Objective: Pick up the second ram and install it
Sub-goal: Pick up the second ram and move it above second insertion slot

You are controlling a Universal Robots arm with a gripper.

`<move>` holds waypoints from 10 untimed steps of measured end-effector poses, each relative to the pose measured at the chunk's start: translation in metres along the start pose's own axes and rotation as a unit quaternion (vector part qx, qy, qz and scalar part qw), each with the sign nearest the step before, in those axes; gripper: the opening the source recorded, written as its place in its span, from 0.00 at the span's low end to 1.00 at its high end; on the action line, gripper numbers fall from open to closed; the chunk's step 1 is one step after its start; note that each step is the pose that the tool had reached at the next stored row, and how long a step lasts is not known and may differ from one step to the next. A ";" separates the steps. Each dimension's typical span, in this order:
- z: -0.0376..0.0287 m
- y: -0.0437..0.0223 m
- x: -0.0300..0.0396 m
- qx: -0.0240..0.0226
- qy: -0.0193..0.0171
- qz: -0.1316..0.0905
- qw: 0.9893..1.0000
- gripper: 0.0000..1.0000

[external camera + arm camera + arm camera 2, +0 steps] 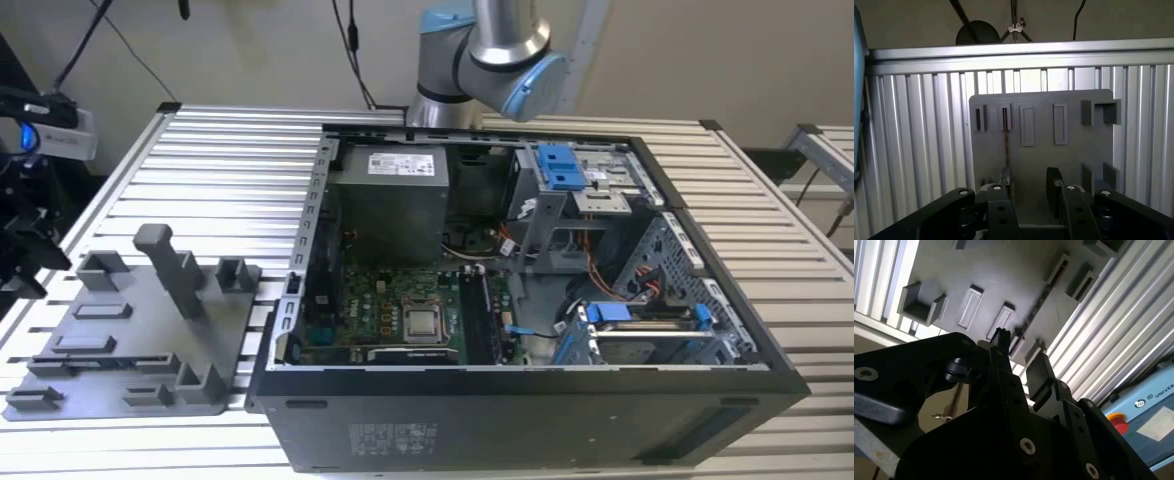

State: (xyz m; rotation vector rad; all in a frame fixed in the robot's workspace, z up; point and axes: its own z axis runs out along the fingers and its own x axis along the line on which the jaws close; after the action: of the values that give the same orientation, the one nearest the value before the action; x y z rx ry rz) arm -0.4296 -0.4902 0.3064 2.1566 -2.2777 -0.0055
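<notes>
The second ram (1005, 140) is a thin dark board standing on edge in a slot of the grey holder plate (1079, 160). In the second wrist view the ram (1036, 305) runs as a narrow dark strip across the same plate (954, 270). My gripper (1029, 187) hovers above the plate, open, with nothing between its black fingers. One finger (1005, 181) sits in line with the ram's near end, and the other (1054, 182) is off to the side. The gripper (1021, 357) also shows open in the second wrist view. The exterior view has the plate (134, 330) at its left.
An open computer case (534, 390) with its motherboard (400, 310) fills the exterior view's middle and right. A tall grey post (174, 270) and several blocks rise from the plate. The slatted aluminium table (227, 170) ends just beyond the plate. A light blue box with a red button (1149, 420) lies nearby.
</notes>
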 end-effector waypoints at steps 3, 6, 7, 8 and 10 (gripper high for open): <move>0.0051 0.0000 0.0000 0.000 0.000 0.000 1.000 0.42; 0.0091 -0.0001 0.0003 0.000 -0.001 0.000 1.000 0.42; 0.0103 -0.0001 0.0005 0.000 -0.001 0.000 1.000 0.42; 0.0116 -0.0003 0.0010 -0.001 -0.001 0.000 1.000 0.42; 0.0148 -0.0003 0.0016 -0.001 -0.001 0.000 1.000 0.42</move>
State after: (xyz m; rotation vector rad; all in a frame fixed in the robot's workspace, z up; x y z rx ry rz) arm -0.4294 -0.4918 0.2915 2.1566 -2.2776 -0.0112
